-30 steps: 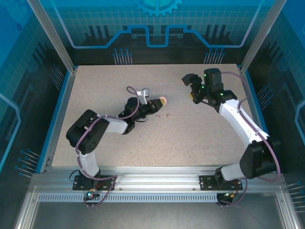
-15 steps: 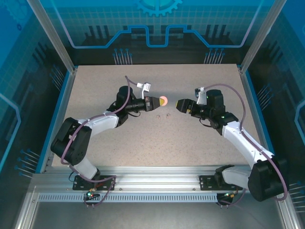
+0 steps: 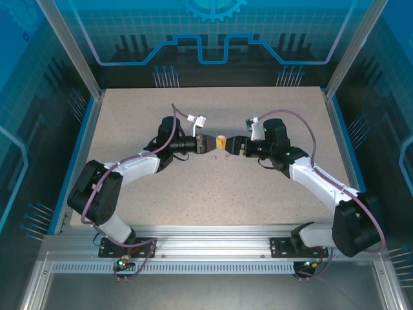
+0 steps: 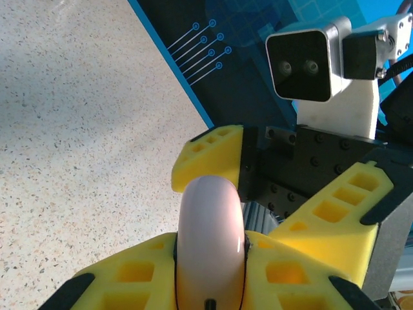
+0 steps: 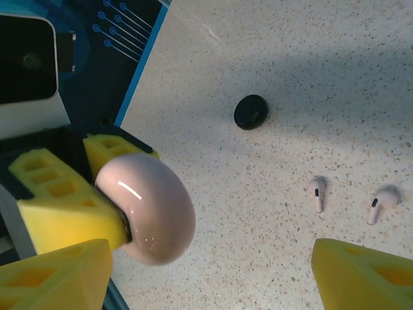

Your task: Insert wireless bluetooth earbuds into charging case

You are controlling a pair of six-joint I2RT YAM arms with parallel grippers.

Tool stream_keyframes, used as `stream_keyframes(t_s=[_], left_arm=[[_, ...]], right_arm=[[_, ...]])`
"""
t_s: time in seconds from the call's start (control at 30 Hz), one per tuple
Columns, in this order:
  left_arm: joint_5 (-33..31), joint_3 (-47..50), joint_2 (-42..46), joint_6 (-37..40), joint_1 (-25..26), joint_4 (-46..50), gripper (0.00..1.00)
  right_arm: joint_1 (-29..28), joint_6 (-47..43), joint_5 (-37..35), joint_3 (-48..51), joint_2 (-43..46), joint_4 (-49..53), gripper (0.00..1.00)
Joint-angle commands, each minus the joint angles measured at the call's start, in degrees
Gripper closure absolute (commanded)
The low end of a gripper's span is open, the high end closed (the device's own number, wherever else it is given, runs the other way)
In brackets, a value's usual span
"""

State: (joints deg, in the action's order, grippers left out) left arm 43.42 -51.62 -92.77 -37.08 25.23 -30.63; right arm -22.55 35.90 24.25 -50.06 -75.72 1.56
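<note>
Over the surface (image 3: 258,187), mid-frame in the top view, our left hand (image 3: 211,142) is clamped on the pink case (image 3: 221,140). Our right hand (image 3: 235,144) faces it, jaws wide, holding nothing. Our right wrist view adds a black disc (image 5: 251,111) at upper centre and two pink earbuds (image 5: 317,194) lying mid-right.

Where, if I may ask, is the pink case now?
The pink case is mid-table in the top view, clamped in the left gripper, facing the open right gripper, two pink earbuds lying close by.
</note>
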Motion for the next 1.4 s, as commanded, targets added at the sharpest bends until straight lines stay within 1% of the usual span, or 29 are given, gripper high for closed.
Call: stream_keyframes(t_s=[0.0, 0.13, 0.3, 0.47, 0.6, 0.7, 0.77, 1.0, 1.07, 1.27, 1.37], left_arm=[[2.49, -0.88, 2.33, 0.85, -0.51, -0.82, 1.00], [2.75, -0.84, 3.25, 0.46, -0.49, -1.63, 1.00], [2.77, -0.49, 4.40, 0.21, -0.57, -2.16, 1.00], [2.43, 0.19, 4.51, 0.93, -0.45, -1.76, 1.00], [2.35, 0.33, 3.79, 0.53, -0.47, -2.39, 1.00], [2.20, 0.35, 3.40, 0.34, -0.46, -2.78, 1.00], [2.02, 0.37, 3.40, 0.34, -0.45, -2.78, 1.00], [1.64, 0.63, 3.55, 0.34, -0.52, -2.79, 1.00], [1.66, 0.63, 3.65, 0.33, -0.53, -2.76, 1.00], [1.49, 0.80, 4.34, 0.34, -0.45, -2.63, 1.00], [1.27, 0.81, 4.52, 0.51, -0.45, -2.42, 1.00]], right_arm=[[-0.36, -0.92, -2.64, -2.08, -1.70, -1.22, 0.20], [2.90, 1.25, -4.39, 0.58, -3.38, -2.40, 0.23], [6.11, 2.85, -2.99, 4.06, -4.62, -3.64, 0.25], [6.60, 2.54, -0.52, 5.27, -0.24, -2.33, 0.25], [6.22, 1.98, 3.42, 5.37, 4.25, -2.29, 0.26], [4.64, 1.98, 3.55, 4.32, 6.27, -1.44, 0.28], [3.32, 2.15, 2.38, 3.16, 6.73, -0.58, 0.30], [-0.49, 2.53, -0.74, -0.02, 4.14, 0.11, 0.37], [-1.15, 2.51, -1.24, -2.32, 3.30, 0.27, 0.39], [-1.58, 2.73, -2.63, -3.35, 1.31, 0.64, 0.47], [-1.61, 2.77, -2.56, -3.46, 0.67, 0.65, 0.49]])
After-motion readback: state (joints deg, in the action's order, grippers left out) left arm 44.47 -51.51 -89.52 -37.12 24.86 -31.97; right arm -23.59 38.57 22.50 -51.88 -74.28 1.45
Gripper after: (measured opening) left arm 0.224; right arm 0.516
